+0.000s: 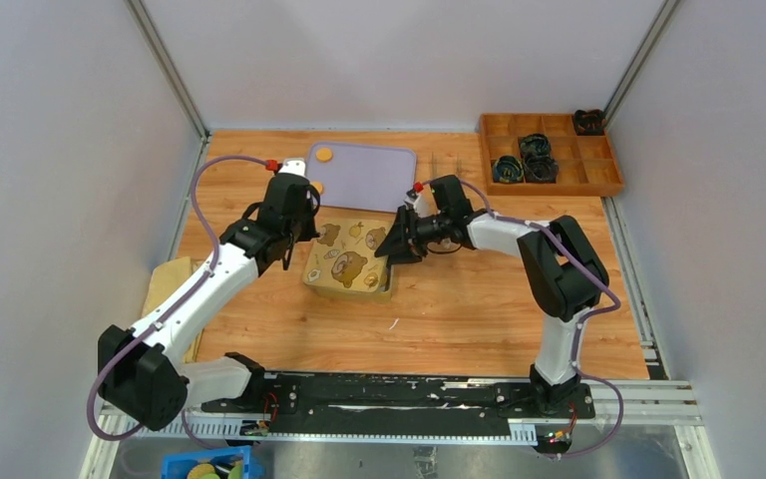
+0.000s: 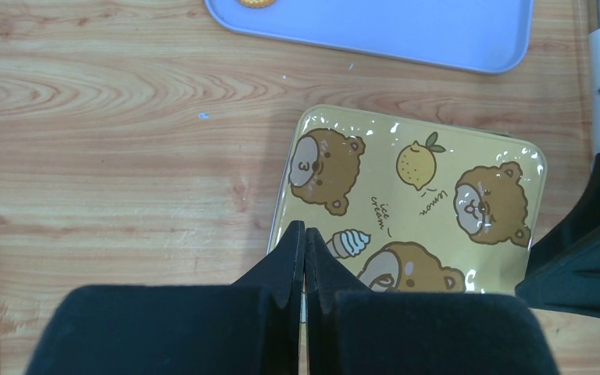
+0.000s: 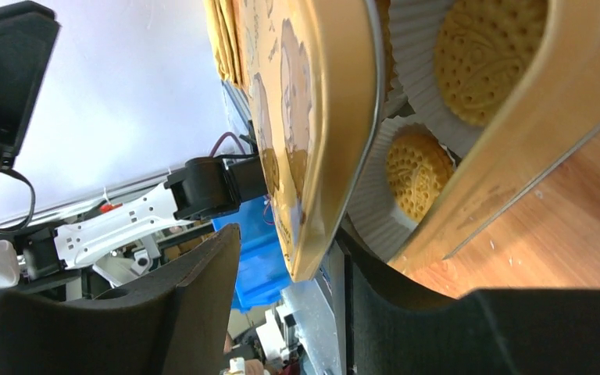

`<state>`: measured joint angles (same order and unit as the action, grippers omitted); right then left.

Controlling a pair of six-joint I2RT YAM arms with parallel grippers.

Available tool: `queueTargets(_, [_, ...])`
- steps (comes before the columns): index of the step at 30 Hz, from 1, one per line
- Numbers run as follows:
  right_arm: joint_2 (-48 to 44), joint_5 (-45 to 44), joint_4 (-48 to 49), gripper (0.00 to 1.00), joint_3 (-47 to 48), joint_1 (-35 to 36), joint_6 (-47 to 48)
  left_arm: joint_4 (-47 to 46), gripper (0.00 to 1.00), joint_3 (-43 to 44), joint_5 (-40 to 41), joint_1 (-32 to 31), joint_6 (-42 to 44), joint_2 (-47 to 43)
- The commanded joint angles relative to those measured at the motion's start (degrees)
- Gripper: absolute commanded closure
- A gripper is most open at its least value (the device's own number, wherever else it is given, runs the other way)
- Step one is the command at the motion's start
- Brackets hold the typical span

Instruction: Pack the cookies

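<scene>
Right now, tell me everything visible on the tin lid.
The lid is a rounded rectangle of glossy yellow metal, printed with brown bears, a lemon and an ice cream. It lies over the tin base on the wooden table, its right side lifted clear, exposing cookies in white paper liners. That rim sits between the right gripper's parted fingers. The shut left gripper has its tips at the opposite edge; contact unclear.

left arm [image 1: 194, 299] and right arm [image 1: 504, 232]: white links, black joints, on a black base rail [image 1: 389, 391]. a mauve cable [image 1: 202, 180] loops along each, red-tipped farthest from the rail. the left gripper [image 2: 305, 234] has matte black wedge fingers.
</scene>
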<state>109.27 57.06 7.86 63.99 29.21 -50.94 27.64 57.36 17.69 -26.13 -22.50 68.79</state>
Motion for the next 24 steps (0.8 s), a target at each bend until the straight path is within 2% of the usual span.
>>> queueTargets(1, [-5.25, -3.79, -5.24, 0.5, -1.26, -1.66, 2.24, -1.36, 1.0, -0.9, -0.52, -0.15, 0.45, 0.79])
queueTargets(7, [-10.17, -11.32, -17.2, 0.5, -0.45, -1.95, 8.44, 2.28, 1.0, 1.4, 5.65, -0.15, -1.63, 5.55])
queueTargets(12, [-13.18, -18.93, -23.52, 0.53, -0.19, -1.99, 11.36, 4.35, 1.0, 2.69, 9.9, -0.07, -4.33, 9.64])
queueTargets(14, [-13.48, -21.55, -25.89, 0.61, 0.61, -1.97, 12.57, 4.58, 1.0, 2.74, 12.05, 0.13, -5.68, 10.08])
queueTargets(16, [-13.12, -24.49, -28.39, 0.8, 1.61, -1.97, 14.09, 6.47, 1.0, 3.72, 14.69, 0.59, -6.74, 11.16])
queueTargets(19, [-12.24, -27.38, -30.12, 0.99, 2.59, -1.97, 15.3, 9.7, 1.0, 4.14, 20.38, 1.9, -8.86, 11.42])
queueTargets(24, [-9.0, -28.36, -30.52, 1.0, 4.34, -2.02, 16.04, 12.2, 1.0, 5.22, 21.05, 4.77, -11.11, 13.17])
